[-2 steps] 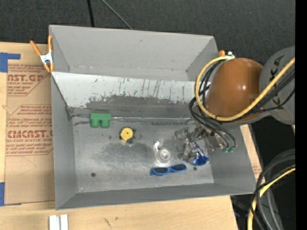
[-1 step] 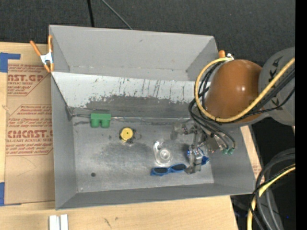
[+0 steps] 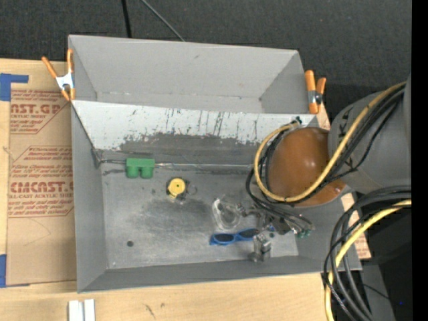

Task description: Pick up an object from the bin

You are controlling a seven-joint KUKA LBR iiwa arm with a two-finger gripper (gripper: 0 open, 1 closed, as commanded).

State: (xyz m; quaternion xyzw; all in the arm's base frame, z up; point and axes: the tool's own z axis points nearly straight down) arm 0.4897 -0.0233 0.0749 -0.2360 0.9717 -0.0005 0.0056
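My gripper (image 3: 262,245) is low in the bin's front right corner, under the orange-brown wrist cover. Just to its left a small blue curved piece (image 3: 229,239) lies flat on the floor, its right end close to the gripper; whether they touch I cannot tell. A clear plastic thing (image 3: 227,212) sits just behind the blue piece, up and to the left of the gripper.
A yellow round thing (image 3: 176,187) lies mid-floor. A green block (image 3: 140,168) rests against the back slope at the left. The arm and its looped cables cover the bin's right side.
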